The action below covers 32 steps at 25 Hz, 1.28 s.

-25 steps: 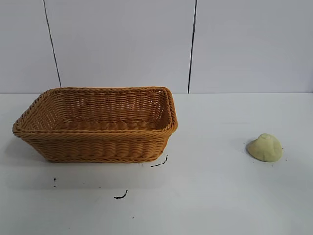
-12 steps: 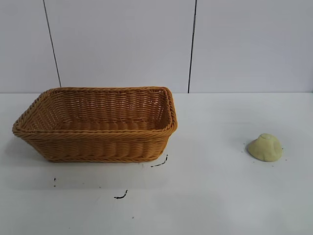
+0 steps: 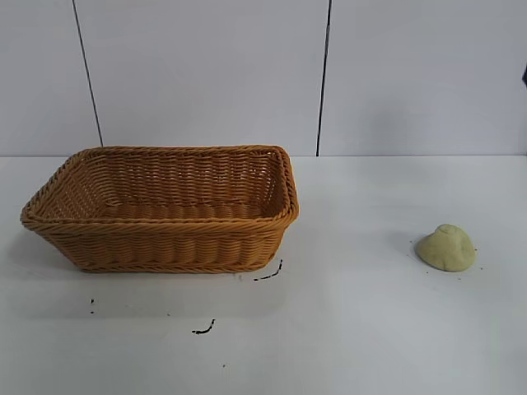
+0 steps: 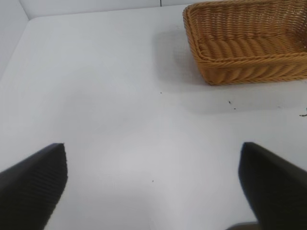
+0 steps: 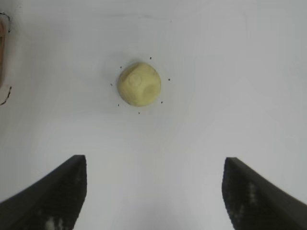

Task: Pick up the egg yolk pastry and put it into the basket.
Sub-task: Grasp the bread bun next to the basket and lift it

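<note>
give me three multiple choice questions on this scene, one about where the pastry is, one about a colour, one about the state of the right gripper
1. Where is the egg yolk pastry?
A. inside the basket
B. on the table, apart from the basket
C. held between fingers

2. What colour is the basket?
A. golden-brown
B. blue
C. black

3. How does the right gripper stand?
A. shut on the pastry
B. shut on nothing
C. open, above the table with the pastry ahead of it

Answers:
1. B: the exterior view shows it lying on the white table well to the right of the basket, touching nothing else.
2. A: the woven wicker is golden-brown in both the exterior and left wrist views.
3. C: in the right wrist view its two dark fingers stand wide apart with only bare table between them.

The left gripper is also open, away from the pastry.
</note>
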### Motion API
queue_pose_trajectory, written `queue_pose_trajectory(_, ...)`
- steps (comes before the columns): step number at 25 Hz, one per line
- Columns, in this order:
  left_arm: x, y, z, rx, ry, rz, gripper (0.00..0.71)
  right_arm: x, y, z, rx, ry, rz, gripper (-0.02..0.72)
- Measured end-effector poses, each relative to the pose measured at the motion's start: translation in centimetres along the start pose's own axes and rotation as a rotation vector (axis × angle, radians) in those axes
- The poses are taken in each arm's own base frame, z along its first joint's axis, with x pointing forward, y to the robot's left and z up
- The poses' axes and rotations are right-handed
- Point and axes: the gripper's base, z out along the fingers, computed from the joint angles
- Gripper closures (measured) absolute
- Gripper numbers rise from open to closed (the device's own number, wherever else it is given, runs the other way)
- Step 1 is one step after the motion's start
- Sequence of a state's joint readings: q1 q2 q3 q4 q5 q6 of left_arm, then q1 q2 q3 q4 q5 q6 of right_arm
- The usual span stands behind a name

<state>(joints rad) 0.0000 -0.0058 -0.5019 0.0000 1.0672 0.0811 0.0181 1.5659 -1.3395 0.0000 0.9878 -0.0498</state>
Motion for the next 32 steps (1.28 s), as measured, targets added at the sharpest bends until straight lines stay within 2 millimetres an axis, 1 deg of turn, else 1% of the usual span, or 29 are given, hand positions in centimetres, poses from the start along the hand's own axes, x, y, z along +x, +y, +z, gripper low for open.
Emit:
queue_pose_trajectory(3, 0.0, 0.0, 0.0, 0.0, 0.0, 0.0, 0.014, -2.3, 0.0, 3.4, -0.016, 0.06, -0.016, 0.096)
queue_pose_trajectory(4, 0.0, 0.0, 0.0, 0.0, 0.0, 0.0, 0.014, -2.7, 0.0, 4.6, -0.018, 0.08, -0.019, 0.086)
queue_pose_trajectory(7, 0.0, 0.0, 0.0, 0.0, 0.0, 0.0, 0.014, -3.8, 0.4, 7.3, -0.038, 0.118, -0.029, 0.075)
queue_pose_trajectory(8, 0.0, 0.0, 0.0, 0.0, 0.0, 0.0, 0.014, -3.9, 0.7, 8.1, -0.045, 0.132, -0.043, 0.073)
queue_pose_trajectory(13, 0.0, 0.0, 0.0, 0.0, 0.0, 0.0, 0.014, -3.4, 3.5, 11.7, -0.083, 0.212, -0.108, 0.071)
queue_pose_trajectory(15, 0.0, 0.0, 0.0, 0.0, 0.0, 0.0, 0.014, -3.2, 4.0, 12.9, -0.086, 0.234, -0.111, 0.071)
queue_pose_trajectory(17, 0.0, 0.0, 0.0, 0.0, 0.0, 0.0, 0.014, -2.8, 4.0, 14.2, -0.081, 0.264, -0.1, 0.071)
queue_pose_trajectory(21, 0.0, 0.0, 0.0, 0.0, 0.0, 0.0, 0.014, -2.2, 3.7, 16.4, -0.032, 0.316, -0.096, 0.071)
queue_pose_trajectory(26, 0.0, 0.0, 0.0, 0.0, 0.0, 0.0, 0.014, -1.7, 3.5, 18.4, -0.006, 0.348, -0.103, 0.071)
queue_pose_trajectory(32, 0.0, 0.0, 0.0, 0.0, 0.0, 0.0, 0.014, -1.4, 3.5, 20.0, -0.007, 0.351, -0.105, 0.071)
